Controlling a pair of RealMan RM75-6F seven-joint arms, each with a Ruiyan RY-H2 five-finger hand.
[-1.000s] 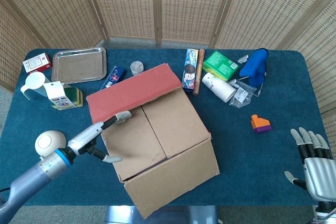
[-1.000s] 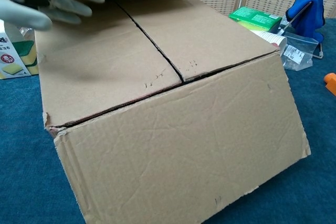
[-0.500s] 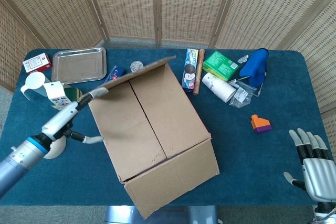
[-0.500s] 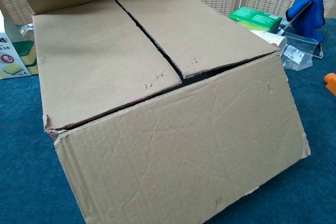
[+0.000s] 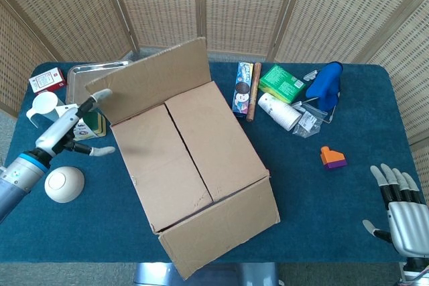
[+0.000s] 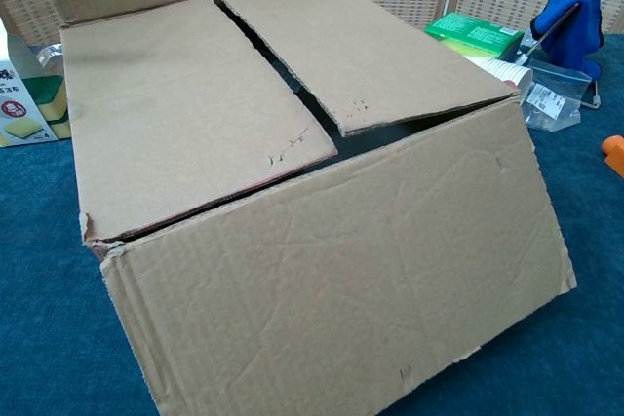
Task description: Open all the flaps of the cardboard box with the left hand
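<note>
My left hand (image 5: 79,128) is open, fingertips touching the raised back flap (image 5: 151,84) of the cardboard box (image 5: 201,179); my right hand (image 5: 402,209) is open too

No wording can be read in either view; the small red and white carton (image 5: 47,82) at the far left of the dark blue surface (image 5: 322,199) carries print too small to make out; the tall blue patterned packet (image 5: 242,89) shows pictures but no legible words; the green box (image 5: 282,83) and the white label on the clear plastic bag (image 6: 552,99) are likewise too blurred to read.
</note>
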